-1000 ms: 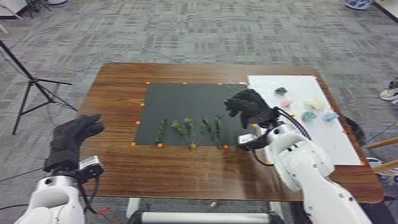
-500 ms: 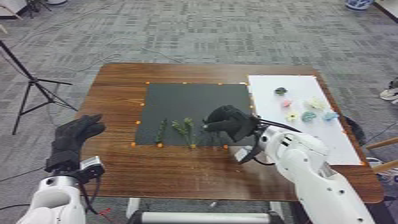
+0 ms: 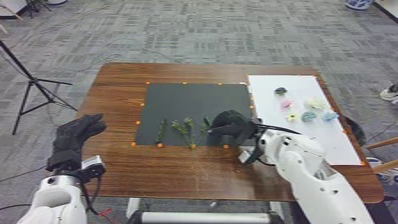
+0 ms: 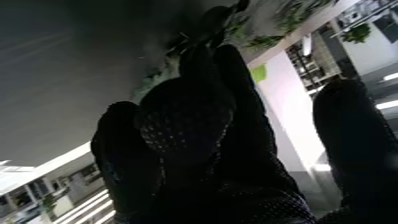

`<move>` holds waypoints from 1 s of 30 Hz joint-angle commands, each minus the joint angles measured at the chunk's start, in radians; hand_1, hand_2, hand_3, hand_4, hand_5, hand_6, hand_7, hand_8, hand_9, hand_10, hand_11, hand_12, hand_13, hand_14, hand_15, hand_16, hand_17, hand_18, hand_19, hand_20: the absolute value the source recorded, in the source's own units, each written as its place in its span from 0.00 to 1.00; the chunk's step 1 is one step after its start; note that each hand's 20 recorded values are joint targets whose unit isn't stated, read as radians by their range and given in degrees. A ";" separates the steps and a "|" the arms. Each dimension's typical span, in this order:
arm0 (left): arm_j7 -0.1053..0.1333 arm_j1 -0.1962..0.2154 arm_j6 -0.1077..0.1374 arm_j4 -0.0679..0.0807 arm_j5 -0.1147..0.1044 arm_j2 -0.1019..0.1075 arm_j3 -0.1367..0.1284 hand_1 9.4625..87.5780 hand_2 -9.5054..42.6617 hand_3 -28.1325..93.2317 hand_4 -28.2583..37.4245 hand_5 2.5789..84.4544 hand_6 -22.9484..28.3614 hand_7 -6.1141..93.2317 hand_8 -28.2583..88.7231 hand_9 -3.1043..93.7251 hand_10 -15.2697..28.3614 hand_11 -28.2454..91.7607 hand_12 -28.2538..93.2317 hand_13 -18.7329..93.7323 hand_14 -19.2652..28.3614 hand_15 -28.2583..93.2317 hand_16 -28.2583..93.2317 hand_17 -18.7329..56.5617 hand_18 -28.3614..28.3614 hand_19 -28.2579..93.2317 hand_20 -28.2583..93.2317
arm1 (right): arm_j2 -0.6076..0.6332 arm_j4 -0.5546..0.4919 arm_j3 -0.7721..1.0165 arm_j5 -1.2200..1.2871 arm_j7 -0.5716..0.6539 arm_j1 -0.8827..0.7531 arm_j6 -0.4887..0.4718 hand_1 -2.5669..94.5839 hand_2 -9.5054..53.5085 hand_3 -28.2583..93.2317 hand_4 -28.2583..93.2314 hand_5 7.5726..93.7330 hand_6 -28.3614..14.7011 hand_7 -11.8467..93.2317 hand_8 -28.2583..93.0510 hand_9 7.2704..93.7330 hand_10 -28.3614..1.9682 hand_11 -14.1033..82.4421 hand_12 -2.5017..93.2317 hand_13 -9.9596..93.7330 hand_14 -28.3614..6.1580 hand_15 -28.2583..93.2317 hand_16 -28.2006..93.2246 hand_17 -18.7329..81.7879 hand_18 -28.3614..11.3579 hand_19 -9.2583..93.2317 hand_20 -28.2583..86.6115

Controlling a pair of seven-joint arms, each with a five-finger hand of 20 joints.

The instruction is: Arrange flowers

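Note:
In the head view, my right hand (image 3: 233,126) is low over the right part of the black mat (image 3: 191,95), partly covering the stems there. Its glove (image 4: 200,120) shows mostly closed in the right wrist view, with green sprigs (image 4: 265,42) past the fingers; contact is unclear. Left of it on the mat lie a dark slim stem (image 3: 161,131) and a leafy branched stem (image 3: 188,131). Another green tip (image 3: 206,121) shows beside the hand. Pink (image 3: 286,104), yellow (image 3: 291,118), cream (image 3: 314,104) and blue (image 3: 330,116) blooms rest on the white sheet. My left hand (image 3: 80,131) is nearly closed.
The white sheet (image 3: 293,82) runs along the right side of the brown table (image 3: 169,175), and also holds a dark green bloom (image 3: 281,91) and a teal one (image 3: 308,116). Orange markers dot the mat's edges. A black tripod (image 3: 32,80) stands left of the table.
My right hand has moved down and slightly left over the mat, covering stems at its right part. The yellow bloom has come into sight. My left hand has stayed put.

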 commanded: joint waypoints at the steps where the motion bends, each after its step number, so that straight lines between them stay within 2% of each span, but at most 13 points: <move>1: -0.009 0.001 -0.014 0.001 0.002 -0.006 0.004 0.25 0.40 0.78 0.10 0.66 0.55 0.22 0.18 0.60 0.68 0.48 0.35 0.55 0.81 0.51 0.20 0.34 0.74 0.34 0.38 | 0.010 0.000 0.028 0.017 0.037 -0.031 0.023 0.21 0.33 0.78 0.13 0.56 0.55 0.36 0.19 0.67 0.47 0.24 0.15 1.00 0.67 0.69 0.48 0.82 0.29 1.00 0.75; 19: 0.008 0.009 -0.011 0.000 -0.006 -0.009 0.007 0.25 0.40 0.78 0.10 0.66 0.55 0.22 0.18 0.60 0.69 0.48 0.35 0.55 0.81 0.51 0.20 0.34 0.74 0.34 0.38 | 0.011 -0.008 0.038 0.098 0.061 -0.010 0.053 0.21 0.32 0.78 0.13 0.57 0.54 0.36 0.19 0.68 0.46 0.24 0.15 1.00 0.68 0.69 0.47 0.83 0.28 1.00 0.76; 30: 0.003 0.007 -0.015 0.001 -0.003 -0.007 0.010 0.25 0.40 0.78 0.10 0.66 0.55 0.22 0.18 0.60 0.69 0.48 0.35 0.55 0.81 0.51 0.20 0.34 0.74 0.34 0.38 | 0.009 -0.022 0.041 0.170 0.077 -0.008 0.081 0.21 0.32 0.78 0.14 0.59 0.54 0.36 0.19 0.70 0.46 0.24 0.15 1.00 0.68 0.70 0.47 0.83 0.28 1.00 0.76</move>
